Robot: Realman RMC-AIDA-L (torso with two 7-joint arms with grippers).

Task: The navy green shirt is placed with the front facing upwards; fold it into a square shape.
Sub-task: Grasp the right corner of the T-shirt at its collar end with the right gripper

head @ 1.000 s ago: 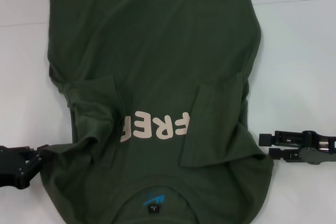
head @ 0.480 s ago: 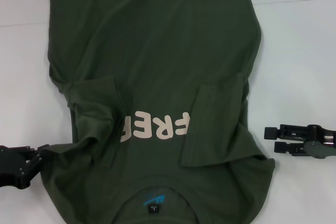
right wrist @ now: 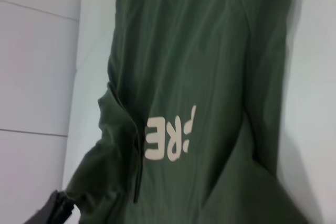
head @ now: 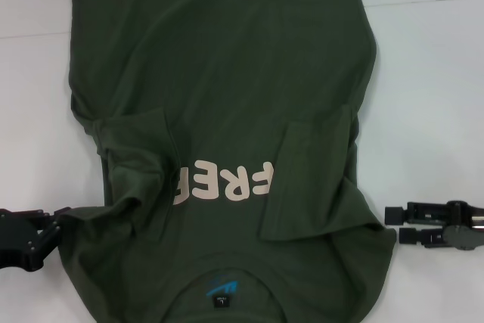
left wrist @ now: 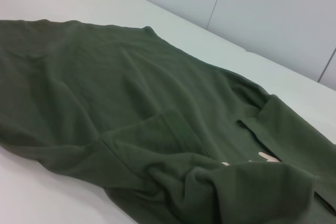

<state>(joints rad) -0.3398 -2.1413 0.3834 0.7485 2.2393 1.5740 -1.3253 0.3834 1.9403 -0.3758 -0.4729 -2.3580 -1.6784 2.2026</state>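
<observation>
The navy green shirt [head: 227, 73] lies front up on the white table [head: 431, 73], with its collar and blue logo [head: 221, 287] nearest me. Both short sleeves are folded inward over the chest and partly cover the pale "FREE" letters [head: 223, 183]. My right gripper [head: 390, 225] is open and empty, just off the shirt's shoulder edge on the right. My left gripper [head: 54, 223] is low at the left shoulder edge, where the cloth meets its tip. The left wrist view shows rumpled shirt folds [left wrist: 157, 129]. The right wrist view shows the shirt's letters [right wrist: 170, 140].
Bare white table [head: 34, 111] lies on both sides of the shirt. A seam line [head: 423, 1] crosses the table at the far end. Pale wall panels [left wrist: 273, 14] stand behind the table in the left wrist view.
My right gripper has drawn back to the right, away from the shirt's shoulder, and a little nearer to me. The left gripper and the shirt have not moved.
</observation>
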